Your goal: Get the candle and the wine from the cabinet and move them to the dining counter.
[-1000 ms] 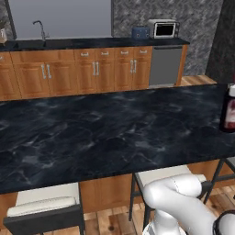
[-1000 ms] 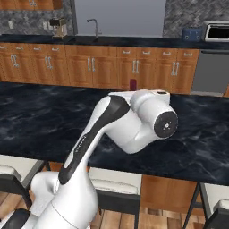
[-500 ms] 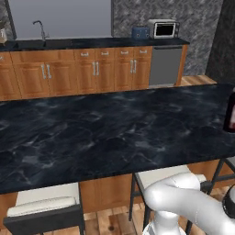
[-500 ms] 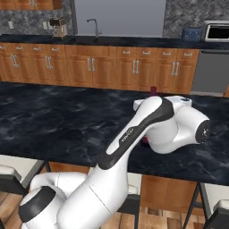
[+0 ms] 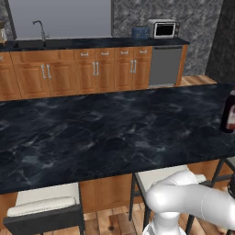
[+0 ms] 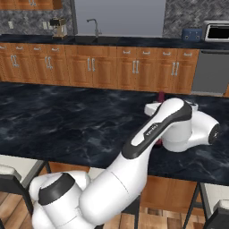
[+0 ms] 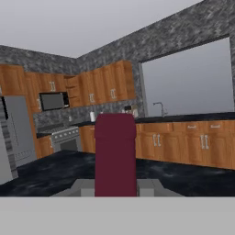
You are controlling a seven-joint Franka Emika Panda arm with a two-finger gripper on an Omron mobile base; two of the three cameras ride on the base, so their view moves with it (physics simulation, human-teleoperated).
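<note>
Left base view: the wine [image 5: 228, 112], a small dark glass bottle with a red-pink label, stands upright at the far right edge of the picture, over the right end of the long black marbled dining counter [image 5: 101, 133]. Cushioned stools sit along the near side.
Right base view: the white arm reaches over the counter's right part; a dark red bottle top [image 6: 161, 96] pokes up just behind the forearm, the body hidden by the arm.
Hand view: the dark red neck top [image 7: 115, 153] fills the centre, rising between the two grey finger pads [image 7: 149, 187].
Claw: the gripper [image 7: 115, 189] is nearly closed and pinched on the bottle's neck.
Contact with slab: cannot tell whether the base touches or hangs just above.
Candle: not placed on the visible counter.
Progress (judged): wine is at the counter and awaits release; candle fetch remains, so roughly half done.
</note>
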